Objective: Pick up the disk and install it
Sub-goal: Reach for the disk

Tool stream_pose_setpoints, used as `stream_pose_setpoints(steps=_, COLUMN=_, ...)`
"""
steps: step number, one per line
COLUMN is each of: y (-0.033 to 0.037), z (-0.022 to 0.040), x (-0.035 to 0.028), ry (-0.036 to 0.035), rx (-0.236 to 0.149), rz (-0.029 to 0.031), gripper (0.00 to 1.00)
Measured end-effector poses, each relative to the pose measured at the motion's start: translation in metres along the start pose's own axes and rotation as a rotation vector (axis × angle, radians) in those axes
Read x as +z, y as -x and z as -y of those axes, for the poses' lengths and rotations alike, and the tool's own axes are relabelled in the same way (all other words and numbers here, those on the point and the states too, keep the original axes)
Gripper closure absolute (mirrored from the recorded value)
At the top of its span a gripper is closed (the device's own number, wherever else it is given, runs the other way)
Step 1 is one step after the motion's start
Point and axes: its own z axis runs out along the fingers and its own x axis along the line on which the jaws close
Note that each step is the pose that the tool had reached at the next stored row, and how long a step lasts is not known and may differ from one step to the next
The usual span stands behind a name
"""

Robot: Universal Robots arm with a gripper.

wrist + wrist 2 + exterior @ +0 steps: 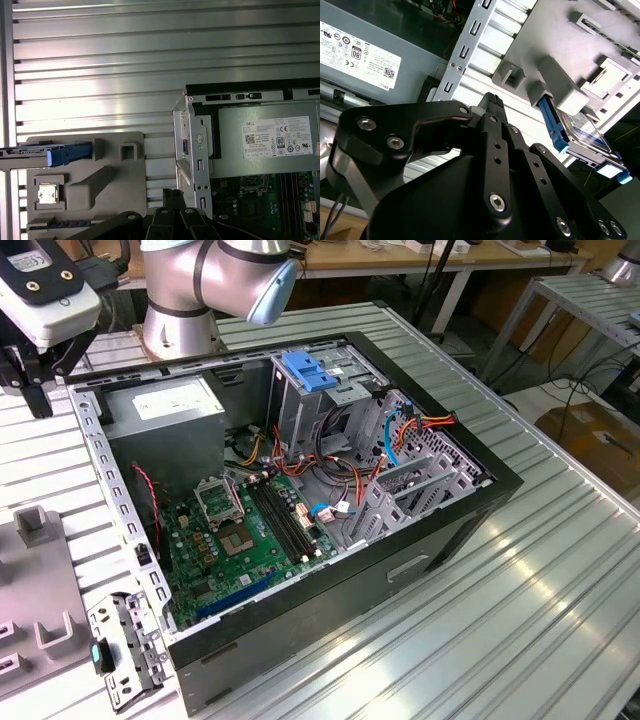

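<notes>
The disk [582, 136] stands on edge in a slot of a grey fixture [545, 45], its blue carrier frame and labelled face showing in the second wrist view. In the first wrist view the disk [47, 151] appears edge-on at the fixture [105, 175]. My gripper [492, 100] is black, shut and holds nothing. It hovers over the ribbed table between the fixture and the open computer case [192, 150], a short way from the disk. In the exterior view the gripper [35, 395] hangs at the far left, above the fixture [30, 590].
The open case [430, 540] holds a green motherboard [240, 540], a grey power supply box [165, 405] with a white sticker, and a grey drive cage with a blue latch [310, 370]. A small metal bracket [125, 655] lies by the case's near corner.
</notes>
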Motion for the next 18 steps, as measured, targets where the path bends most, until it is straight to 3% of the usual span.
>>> stream_pose_setpoints(steps=18, y=-0.0255, z=0.0014, x=-0.0005, ry=0.0000, rx=0.000, rz=0.0000, gripper=0.89)
